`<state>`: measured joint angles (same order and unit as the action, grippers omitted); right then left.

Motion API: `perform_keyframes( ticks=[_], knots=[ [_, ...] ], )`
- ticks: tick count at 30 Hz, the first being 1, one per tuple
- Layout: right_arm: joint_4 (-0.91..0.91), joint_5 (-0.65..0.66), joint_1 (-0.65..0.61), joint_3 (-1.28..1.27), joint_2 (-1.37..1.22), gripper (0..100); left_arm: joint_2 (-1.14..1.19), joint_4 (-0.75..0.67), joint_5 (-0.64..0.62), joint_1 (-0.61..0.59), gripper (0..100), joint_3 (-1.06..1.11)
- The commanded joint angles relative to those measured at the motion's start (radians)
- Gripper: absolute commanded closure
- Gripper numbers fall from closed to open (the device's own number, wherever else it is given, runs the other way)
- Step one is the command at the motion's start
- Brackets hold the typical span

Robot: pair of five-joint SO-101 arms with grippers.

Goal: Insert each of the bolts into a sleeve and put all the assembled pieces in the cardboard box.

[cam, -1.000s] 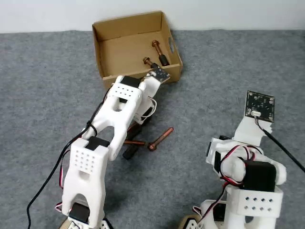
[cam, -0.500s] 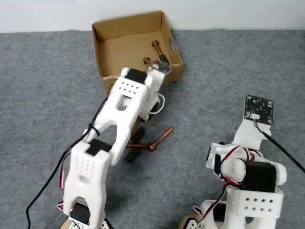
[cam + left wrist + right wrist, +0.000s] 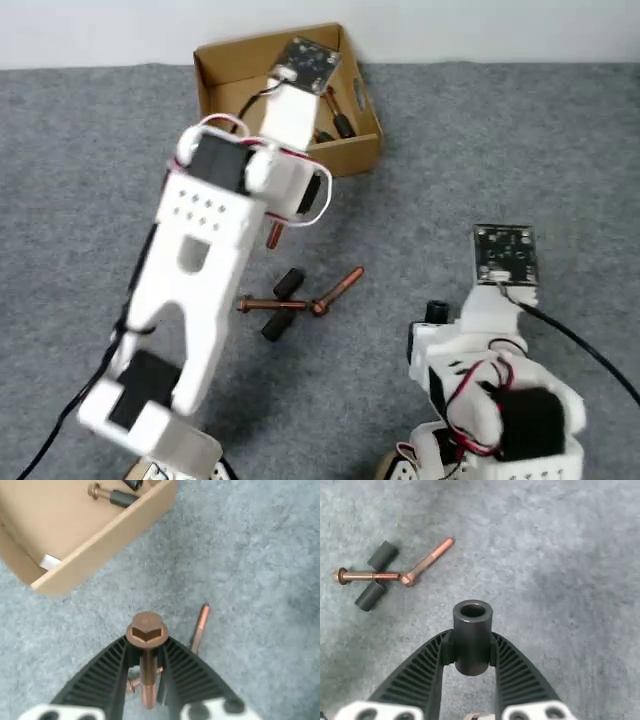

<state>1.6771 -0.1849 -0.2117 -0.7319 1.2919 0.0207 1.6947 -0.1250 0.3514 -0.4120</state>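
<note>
The copper bolt (image 3: 146, 632) looks to me like a hard, stiff bit of metal, light for these arms but smooth enough to swivel if pinched badly. I'd take it close under the hexagonal head and leave the threaded end free. That is about where the left gripper (image 3: 146, 647) has it, jaws drawn in narrow on the shank just below the head. Looking down on the table, that arm hangs near 11 o'clock, just short of the cardboard box (image 3: 350, 155) at 12 o'clock. A sleeved bolt (image 3: 111, 495) already lies inside the box. The sleeve (image 3: 472, 617) is a dark, rigid tube. Being round it could roll or twist, so I'd say a grip across its middle with the bore open is right. The right gripper (image 3: 472, 640) holds it that way, jaws closed about its sides and the hollow end clear, down at 5 o'clock. Mid-table lie two loose bolts (image 3: 338, 290) touching at one end, and two spare sleeves (image 3: 290, 284) just beside them.
</note>
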Motion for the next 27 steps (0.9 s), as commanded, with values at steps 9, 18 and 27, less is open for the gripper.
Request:
perform_keyframes(
  ticks=[9,18,27],
  knots=[
    [-0.254,0.012,-0.183,-0.157,0.119,99.1,-0.666,-0.239,-0.012,-0.002,100,0.545],
    [-0.452,0.014,-0.343,-0.235,0.125,99.1,-1.197,-0.497,-0.095,-0.002,100,0.966],
    [-0.588,0.015,-0.530,-0.276,0.122,99.1,-1.564,-0.595,-0.161,-0.002,100,1.181]
  ],
)
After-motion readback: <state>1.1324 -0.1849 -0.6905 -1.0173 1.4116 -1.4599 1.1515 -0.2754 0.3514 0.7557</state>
